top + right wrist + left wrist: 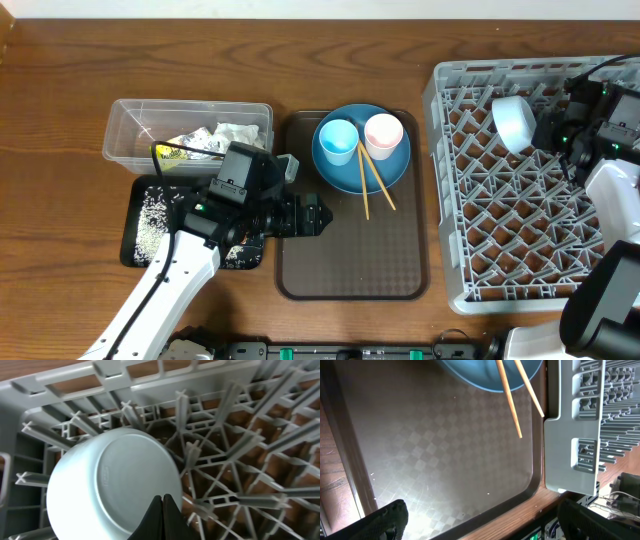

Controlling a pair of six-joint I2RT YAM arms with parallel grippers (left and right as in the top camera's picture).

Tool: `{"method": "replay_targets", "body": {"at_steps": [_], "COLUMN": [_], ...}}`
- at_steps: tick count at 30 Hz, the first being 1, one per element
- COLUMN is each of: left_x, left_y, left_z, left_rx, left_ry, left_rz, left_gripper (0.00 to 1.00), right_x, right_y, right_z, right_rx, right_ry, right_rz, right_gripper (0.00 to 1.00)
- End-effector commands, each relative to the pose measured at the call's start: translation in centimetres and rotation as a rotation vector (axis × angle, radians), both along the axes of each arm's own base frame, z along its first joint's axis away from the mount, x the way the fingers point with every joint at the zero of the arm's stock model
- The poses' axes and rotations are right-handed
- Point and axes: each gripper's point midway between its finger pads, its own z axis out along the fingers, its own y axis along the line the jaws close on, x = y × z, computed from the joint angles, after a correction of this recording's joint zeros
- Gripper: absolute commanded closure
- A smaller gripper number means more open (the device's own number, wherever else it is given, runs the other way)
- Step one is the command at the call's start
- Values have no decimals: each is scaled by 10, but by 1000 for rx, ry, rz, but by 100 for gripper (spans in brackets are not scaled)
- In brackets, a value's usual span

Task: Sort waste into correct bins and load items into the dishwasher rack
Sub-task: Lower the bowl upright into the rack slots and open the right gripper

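Bowl [112,485] stands on edge between pegs of the rack [150,372] to drain; right gripper [162,502] closed beside it, left gripper [308,216] spread empty.

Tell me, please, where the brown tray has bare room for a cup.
The brown tray's lower half is bare, between the chopsticks above, the left gripper and the rack. The blue plate with its cups crowds the top.

Upper right, white bowl [515,122] tilted in the grey rack [520,250]; centre, light blue cup [338,140] and pink cup [383,132] on blue plate [335,176]
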Motion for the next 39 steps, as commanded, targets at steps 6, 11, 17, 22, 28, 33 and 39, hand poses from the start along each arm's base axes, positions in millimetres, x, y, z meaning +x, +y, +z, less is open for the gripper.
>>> {"method": "replay_targets", "body": {"at_steps": [6,11,17,22,28,33,39], "left_x": [0,0,0,0,0,0,0], "left_y": [-1,-1,-1,-1,-1,-1,-1], "left_z": [0,0,0,0,0,0,0], "left_rx": [-7,-7,-7,-7,-7,-7,-7], "left_ry": [1,1,2,1,1,1,2], "left_rz": [-6,-6,-5,-6,-6,-6,-5], "left_gripper": [2,2,2,2,2,2,2], "right_x": [1,-2,-2,-2,-1,0,3], "right_y": [28,30,33,41,57,71,80], "right_z": [6,2,1,0,-4,-4,1], "right_rx": [133,143,150,152,157,158,150], "right_ry": [-30,-8,-3,3,19,23,7], "right_rz": [106,104,113,131,165,197,221], "right_gripper": [99,99,99,99,99,99,99]}}
